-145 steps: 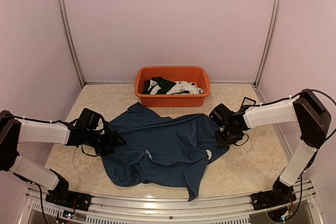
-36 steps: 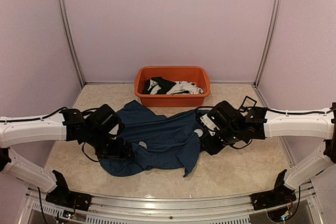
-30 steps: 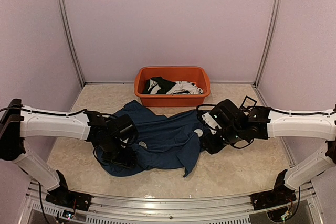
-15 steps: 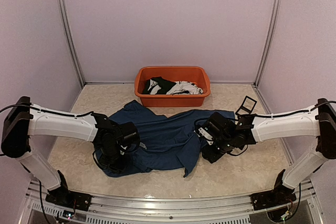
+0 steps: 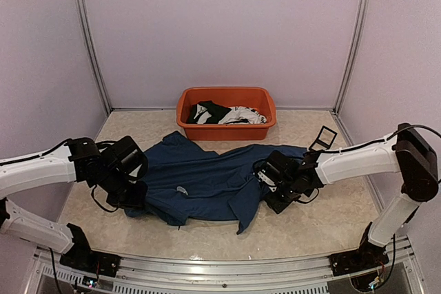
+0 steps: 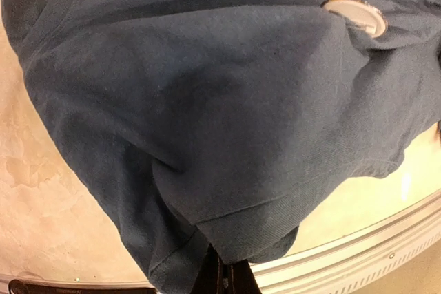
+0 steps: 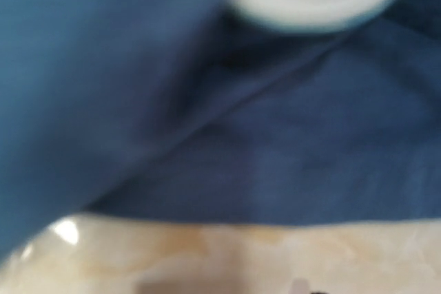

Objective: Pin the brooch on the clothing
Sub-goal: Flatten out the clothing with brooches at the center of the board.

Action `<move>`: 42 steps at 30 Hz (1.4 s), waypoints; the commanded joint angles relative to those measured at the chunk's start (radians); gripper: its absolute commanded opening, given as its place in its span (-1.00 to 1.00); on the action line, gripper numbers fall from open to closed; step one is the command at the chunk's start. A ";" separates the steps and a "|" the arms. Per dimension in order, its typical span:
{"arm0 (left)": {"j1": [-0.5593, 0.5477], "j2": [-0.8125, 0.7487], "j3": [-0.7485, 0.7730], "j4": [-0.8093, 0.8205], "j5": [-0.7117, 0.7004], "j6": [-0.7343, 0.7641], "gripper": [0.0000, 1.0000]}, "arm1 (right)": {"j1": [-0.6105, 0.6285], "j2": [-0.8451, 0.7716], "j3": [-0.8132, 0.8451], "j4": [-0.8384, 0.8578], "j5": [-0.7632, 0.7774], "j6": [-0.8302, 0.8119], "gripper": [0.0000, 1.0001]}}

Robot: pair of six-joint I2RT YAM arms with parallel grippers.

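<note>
Between the two grippers lies the big dark navy-blue soft T-shirt [image 5: 207, 177], rumpled on the pale speckled table [image 5: 324, 222]. From above, the left gripper [image 5: 131, 196] sits at the shirt's edge. Only its own camera shows its fingers [image 6: 222, 279] squeezed together on a fold of hem, with a small round white brooch [image 6: 355, 15] on the cloth past them. The right gripper [image 5: 277, 189] touches the shirt's other side. Its camera is blurry, so I cannot tell if it is apart or together.
</note>
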 commanded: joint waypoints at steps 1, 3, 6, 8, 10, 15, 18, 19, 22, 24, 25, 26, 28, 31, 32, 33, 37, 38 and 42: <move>0.032 -0.104 -0.028 0.001 0.012 -0.047 -1.00 | -0.027 0.060 0.056 0.030 0.005 -0.036 0.07; 0.032 -0.118 -0.025 -0.006 0.007 -0.049 -1.00 | -0.033 0.085 0.081 0.037 -0.006 -0.046 0.08; 0.031 -0.117 -0.031 -0.001 0.011 -0.057 -1.00 | -0.043 0.114 0.102 0.056 -0.043 -0.057 0.09; 0.031 -0.120 -0.035 0.005 0.012 -0.059 -1.00 | -0.054 0.126 0.104 0.076 -0.077 -0.057 0.09; 0.032 -0.127 -0.038 0.007 0.014 -0.059 -1.00 | -0.065 0.139 0.106 0.093 -0.109 -0.052 0.10; 0.031 -0.139 -0.039 0.007 0.013 -0.060 -1.00 | -0.110 0.173 0.087 0.118 -0.193 -0.034 -0.13; 0.035 -0.155 -0.043 0.006 -0.001 -0.073 -1.00 | -0.139 0.173 0.066 0.122 -0.254 -0.023 -0.87; 0.038 -0.169 -0.047 0.012 -0.002 -0.080 -1.00 | -0.144 0.166 0.056 0.112 -0.266 -0.019 -1.00; 0.063 -0.221 -0.065 0.036 0.002 -0.099 -1.00 | -0.146 0.133 0.040 0.052 -0.242 -0.014 -1.00; 0.086 -0.252 -0.073 0.041 0.001 -0.108 -1.00 | -0.147 0.107 0.046 -0.020 -0.169 -0.017 -1.00; 0.102 -0.264 -0.074 0.040 -0.001 -0.110 -1.00 | -0.148 0.093 0.051 -0.058 -0.136 -0.020 -1.00; 0.114 -0.281 -0.075 0.036 -0.002 -0.110 -1.00 | -0.149 0.078 0.058 -0.096 -0.108 -0.025 -1.00; 0.142 -0.303 -0.078 0.026 -0.010 -0.111 -1.00 | -0.158 0.054 0.079 -0.174 -0.056 -0.043 -1.00; 0.163 -0.344 -0.084 0.022 -0.031 -0.115 -1.00 | -0.177 0.020 0.106 -0.271 0.010 -0.082 -1.00; 0.175 -0.352 -0.085 0.022 -0.030 -0.115 -1.00 | -0.186 0.012 0.117 -0.296 0.035 -0.093 -1.00; 0.179 -0.363 -0.087 0.025 -0.028 -0.115 -1.00 | -0.193 0.002 0.133 -0.309 0.041 -0.105 -1.00; 0.182 -0.367 -0.085 0.027 -0.018 -0.104 -1.00 | -0.217 0.017 0.197 -0.368 0.087 -0.135 -1.00; 0.182 -0.363 -0.087 0.027 -0.013 -0.101 -1.00 | -0.225 0.030 0.215 -0.389 0.105 -0.138 -1.00; 0.182 -0.362 -0.085 0.029 -0.002 -0.099 -1.00 | -0.235 0.079 0.263 -0.448 0.197 -0.156 -1.00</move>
